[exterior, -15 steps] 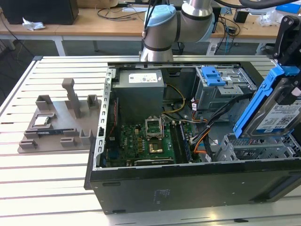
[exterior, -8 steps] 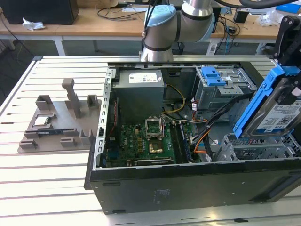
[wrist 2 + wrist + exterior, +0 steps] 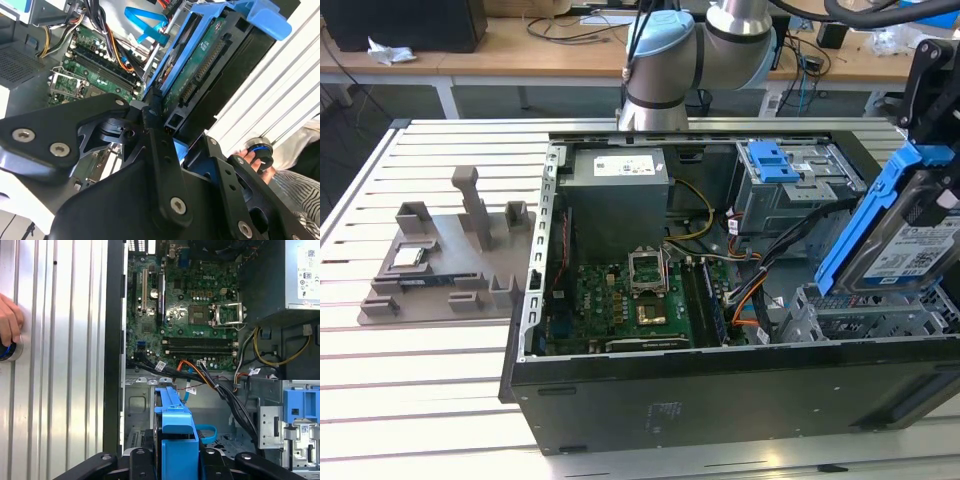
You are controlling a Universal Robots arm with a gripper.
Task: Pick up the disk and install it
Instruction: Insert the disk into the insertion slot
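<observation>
Gripper [image 3: 176, 134] is clamped on the disk [image 3: 905, 255], held tilted above one end of the case [image 3: 720, 392]. Inside the case sit a motherboard [image 3: 620, 300], grey box [image 3: 618, 200], cage [image 3: 790, 185] and cables [image 3: 755, 300]. The disk is silver-grey with a blue-and-white label and blue edge bracket.

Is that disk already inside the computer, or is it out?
Out. The gripper holds the disk tilted in the air above the open computer case, at the exterior view's right.
</observation>
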